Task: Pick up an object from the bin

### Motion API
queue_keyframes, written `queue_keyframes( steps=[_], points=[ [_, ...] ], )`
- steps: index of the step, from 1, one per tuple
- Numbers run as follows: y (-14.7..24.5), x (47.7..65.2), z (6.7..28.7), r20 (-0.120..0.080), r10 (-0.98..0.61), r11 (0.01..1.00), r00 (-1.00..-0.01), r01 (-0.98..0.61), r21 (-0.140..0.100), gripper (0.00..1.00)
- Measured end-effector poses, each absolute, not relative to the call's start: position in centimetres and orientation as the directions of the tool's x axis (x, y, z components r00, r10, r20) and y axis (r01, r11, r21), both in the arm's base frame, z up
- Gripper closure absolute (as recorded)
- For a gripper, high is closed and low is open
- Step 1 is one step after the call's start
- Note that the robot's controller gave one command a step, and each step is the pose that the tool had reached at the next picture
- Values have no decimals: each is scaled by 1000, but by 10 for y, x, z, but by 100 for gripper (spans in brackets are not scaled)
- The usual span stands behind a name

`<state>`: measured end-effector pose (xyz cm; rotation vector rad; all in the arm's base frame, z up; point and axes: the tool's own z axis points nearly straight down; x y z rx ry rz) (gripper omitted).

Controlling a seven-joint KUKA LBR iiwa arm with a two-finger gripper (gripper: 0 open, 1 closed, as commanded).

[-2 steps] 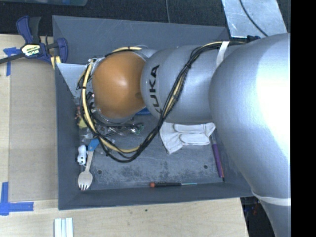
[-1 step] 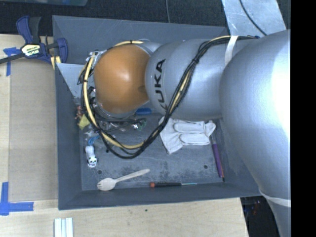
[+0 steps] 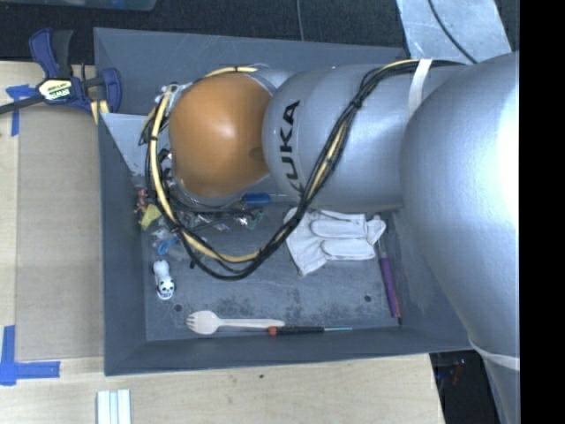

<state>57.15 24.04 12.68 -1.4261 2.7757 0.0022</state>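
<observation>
Hanging low over bin's (image 3: pixel 124 343) left half in camera view: arm (image 3: pixel 353 140), orange wrist cover (image 3: pixel 216 135). Gripper state: cannot tell (cover sits above it). Nearest: small white figure (image 3: pixel 164 281) by left wall, white spoon (image 3: pixel 205 323) along near edge, white glove (image 3: pixel 335 241) mid-bin. Nothing seen lifted; pick judged not yet done.

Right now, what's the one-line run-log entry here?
arm: reaching into bin, orange wrist cover over left side | loose nearby: white glove, cream utensil, purple pen, small white figure | grasp: cannot tell
</observation>
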Motion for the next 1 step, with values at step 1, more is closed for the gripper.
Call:
queue_keyframes(
  steps=[1],
  points=[
    [240,571,151,-17,-812,584,-583,-812,-7,100]
  ],
)
